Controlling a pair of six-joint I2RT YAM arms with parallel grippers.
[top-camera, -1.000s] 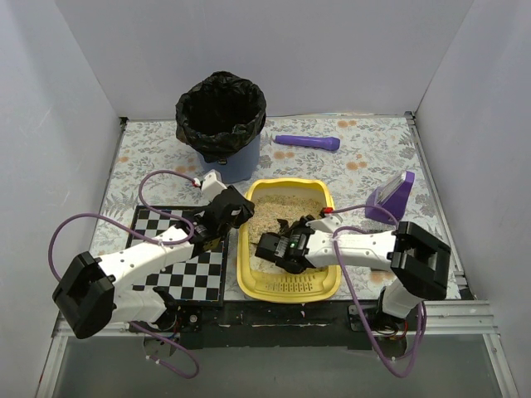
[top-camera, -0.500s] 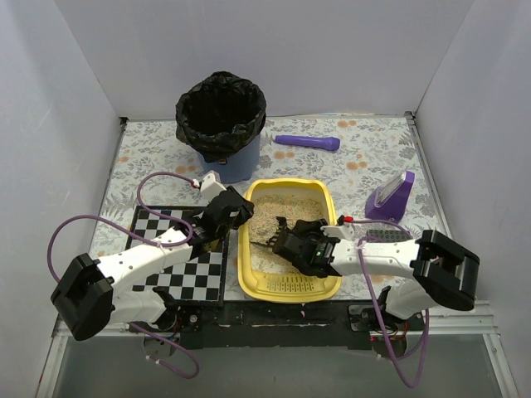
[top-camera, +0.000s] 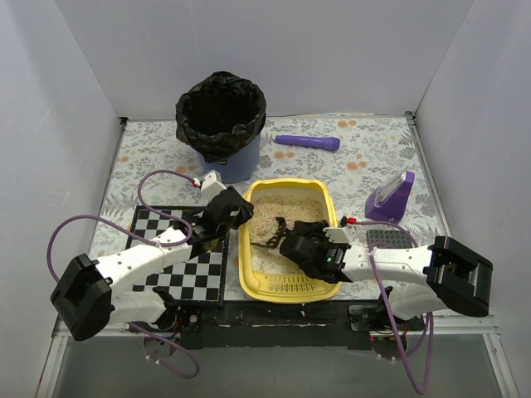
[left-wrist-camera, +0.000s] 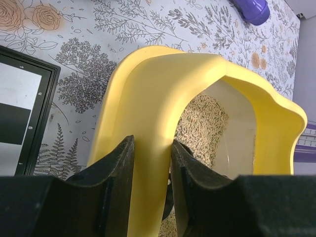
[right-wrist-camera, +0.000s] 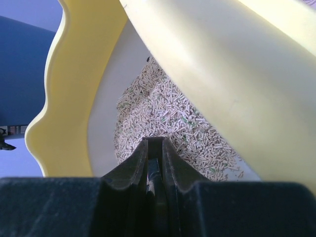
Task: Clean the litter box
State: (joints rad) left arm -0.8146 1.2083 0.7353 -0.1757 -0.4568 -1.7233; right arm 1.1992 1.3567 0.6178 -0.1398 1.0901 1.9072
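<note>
Pinching the left rim of the yellow plastic litter box at the desk's near edge, the left gripper faces the right gripper, clamped on a black slotted scoop.

Yellow litter box, beige litter, black-and-white checkered board.

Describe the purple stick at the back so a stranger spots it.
Find the blue bin at the back. Right of it the purple stick lies flat on the floral cloth. It is long and round, unlike the upright purple wedge farther right.
</note>
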